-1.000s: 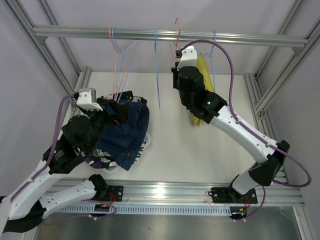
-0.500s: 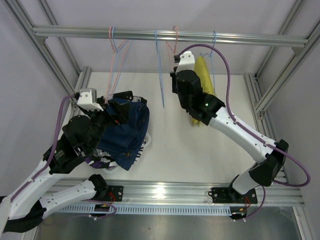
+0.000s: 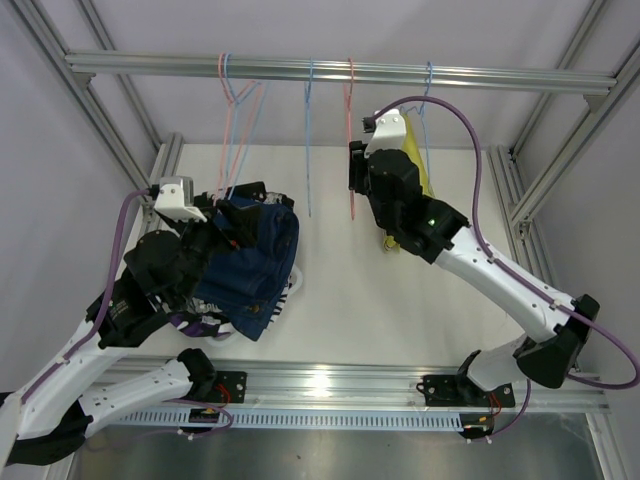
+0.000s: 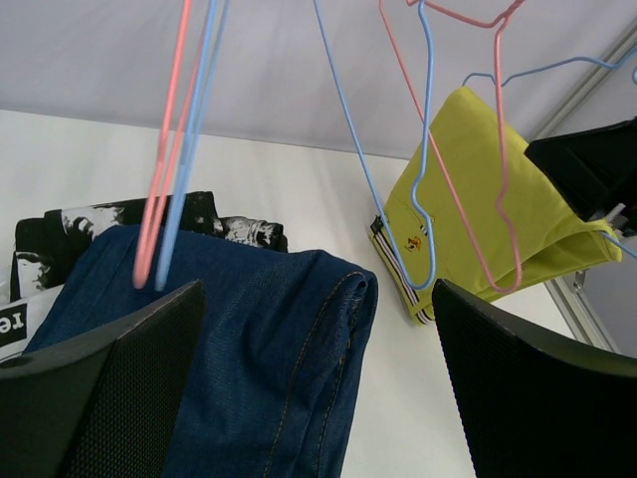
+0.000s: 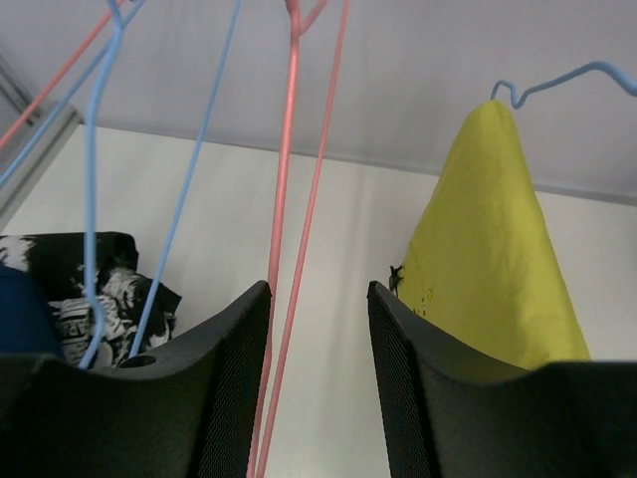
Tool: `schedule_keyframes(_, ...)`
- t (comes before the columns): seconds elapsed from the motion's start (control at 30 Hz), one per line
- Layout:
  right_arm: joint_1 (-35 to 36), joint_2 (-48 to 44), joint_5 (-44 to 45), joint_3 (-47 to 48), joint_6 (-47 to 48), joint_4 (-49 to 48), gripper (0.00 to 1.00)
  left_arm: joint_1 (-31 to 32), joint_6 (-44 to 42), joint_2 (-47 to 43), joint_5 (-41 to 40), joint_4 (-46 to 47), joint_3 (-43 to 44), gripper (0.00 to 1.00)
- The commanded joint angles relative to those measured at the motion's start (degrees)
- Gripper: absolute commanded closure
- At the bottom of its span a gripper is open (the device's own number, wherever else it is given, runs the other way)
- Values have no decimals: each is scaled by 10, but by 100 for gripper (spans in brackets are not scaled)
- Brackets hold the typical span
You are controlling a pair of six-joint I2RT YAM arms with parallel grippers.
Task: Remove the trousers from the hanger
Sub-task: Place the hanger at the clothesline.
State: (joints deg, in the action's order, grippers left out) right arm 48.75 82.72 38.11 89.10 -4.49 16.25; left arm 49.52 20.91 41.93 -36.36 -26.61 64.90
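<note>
The plain yellow trousers hang on a blue hanger at the right of the rail; they also show in the right wrist view and the left wrist view. The navy trousers lie on top of a pile on the table's left, over black-and-white and patterned pairs. My left gripper is open and empty just above the navy pair. My right gripper is open left of the yellow trousers. An empty pink hanger's wires run between its jaws, near the left finger.
Empty hangers hang from the rail: a pink and blue pair at the left, a blue one in the middle. Aluminium frame posts stand on both sides of the white table.
My right gripper has shifted slightly right. The pink hanger, held tilted before, now hangs straight down, and the middle blue hanger has swung back. The left arm and pile are unchanged.
</note>
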Motion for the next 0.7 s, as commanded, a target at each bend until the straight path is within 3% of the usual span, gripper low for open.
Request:
schedule_keyframes(0.0, 23, -48, 9, -2, 6, -2, 52, -5, -4, -2, 10, 19, -4, 0)
schedule_keyframes(0.3, 50, -128, 39, 22, 42, 11, 46, -4, -5, 5, 17, 20, -4, 1)
schedule_keyframes(0.47, -28, -140, 29, 48, 32, 61, 43, -4, -6, 8, 20, 20, -4, 1)
schedule_keyframes(0.67, -161, -143, -85, 63, -17, 113, 40, -4, -9, 11, 19, 22, -5, 1)
